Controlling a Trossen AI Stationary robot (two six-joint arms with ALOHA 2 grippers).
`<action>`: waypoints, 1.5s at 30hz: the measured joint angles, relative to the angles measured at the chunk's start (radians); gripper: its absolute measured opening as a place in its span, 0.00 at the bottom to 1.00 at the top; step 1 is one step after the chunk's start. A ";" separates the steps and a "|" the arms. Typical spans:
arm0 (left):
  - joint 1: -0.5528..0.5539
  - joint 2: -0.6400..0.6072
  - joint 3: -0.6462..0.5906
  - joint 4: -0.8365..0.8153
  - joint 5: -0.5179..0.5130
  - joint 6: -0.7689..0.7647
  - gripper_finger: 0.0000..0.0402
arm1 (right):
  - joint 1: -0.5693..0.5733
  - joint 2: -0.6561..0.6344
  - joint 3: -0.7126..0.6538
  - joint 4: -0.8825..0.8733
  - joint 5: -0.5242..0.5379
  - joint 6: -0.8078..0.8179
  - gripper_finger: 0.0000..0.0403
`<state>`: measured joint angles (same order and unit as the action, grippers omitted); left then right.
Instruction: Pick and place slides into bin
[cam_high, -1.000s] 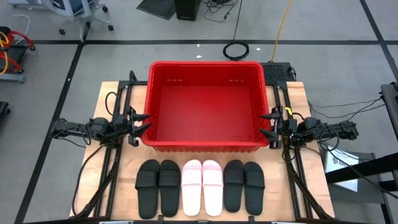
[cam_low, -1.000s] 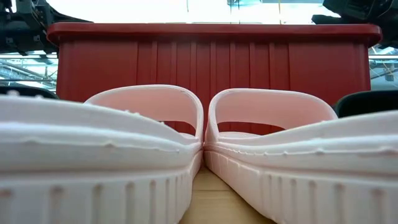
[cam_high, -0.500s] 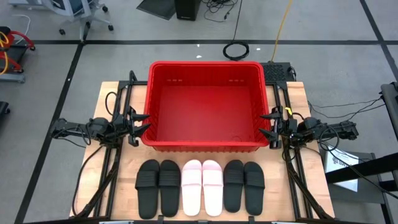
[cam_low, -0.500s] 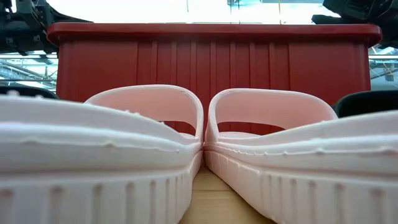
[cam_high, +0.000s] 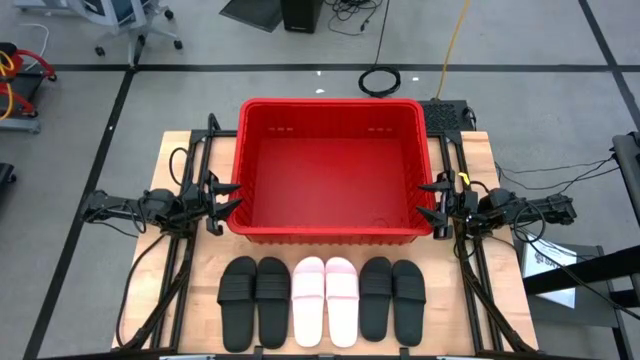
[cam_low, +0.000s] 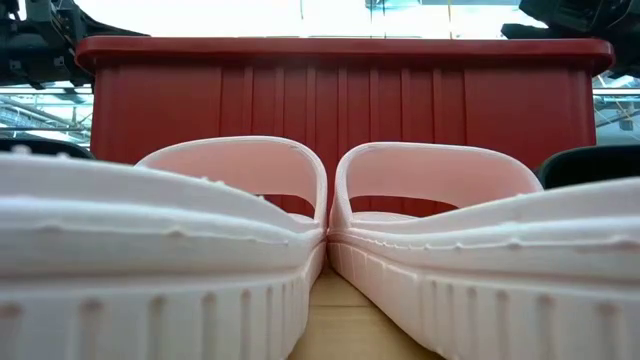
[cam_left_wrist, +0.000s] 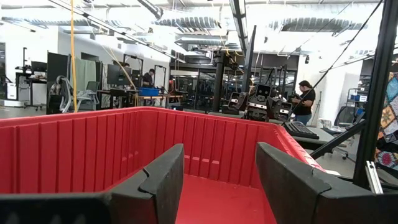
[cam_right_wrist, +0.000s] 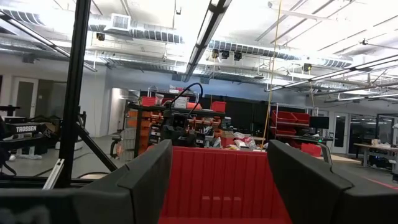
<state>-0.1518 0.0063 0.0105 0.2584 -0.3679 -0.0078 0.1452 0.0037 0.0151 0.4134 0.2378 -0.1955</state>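
from above, the red bin (cam_high: 331, 170) sits on the wooden bench (cam_high: 165, 165) toward its far edge, centred between the two arms. six slides lie in a neat row along the near edge, just in front of the bin's near wall: a black pair (cam_high: 254, 301) toward the near left corner, a pink pair (cam_high: 325, 300) in the middle, and another black pair (cam_high: 392, 298) toward the near right corner. each slide touches or nearly touches its neighbour, toes pointing at the bin. the left pincer (cam_high: 232, 196) hangs at the bin's left wall near its near left corner, fingers apart. the right pincer (cam_high: 428, 198) hangs at the bin's right wall near its near right corner, fingers also apart. neither holds anything.

at bench height, the two pink slides (cam_low: 330, 260) fill the foreground, their inner edges touching, wide straps arching up. the bin's (cam_low: 340, 90) ribbed near wall rises right behind them. dark edges of the black slides (cam_low: 590, 162) show at both sides.

in the left wrist view, the left pincer's (cam_left_wrist: 219, 180) two dark fingers (cam_left_wrist: 165, 177) stand spread, looking over the bin's rim into its bare red floor (cam_left_wrist: 214, 199). a person (cam_left_wrist: 305, 99) stands in the room beyond.

in the right wrist view, the right pincer (cam_right_wrist: 219, 180) is spread as well, the bin's (cam_right_wrist: 217, 180) red ribbed inner wall showing between its fingers (cam_right_wrist: 152, 177).
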 joint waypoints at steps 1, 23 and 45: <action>0.000 0.000 0.000 0.000 0.000 0.000 0.50 | 0.000 0.000 0.000 0.000 0.000 0.000 0.63; 0.000 0.000 0.000 0.006 0.000 0.002 0.50 | 0.000 0.000 0.000 0.000 0.000 0.000 0.63; 0.000 0.000 -0.001 0.099 -0.060 -0.027 0.50 | 0.000 0.000 0.000 0.000 -0.003 0.030 0.63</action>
<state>-0.1519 0.0067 0.0097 0.3577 -0.4278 -0.0348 0.1448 0.0040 0.0151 0.4133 0.2344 -0.1654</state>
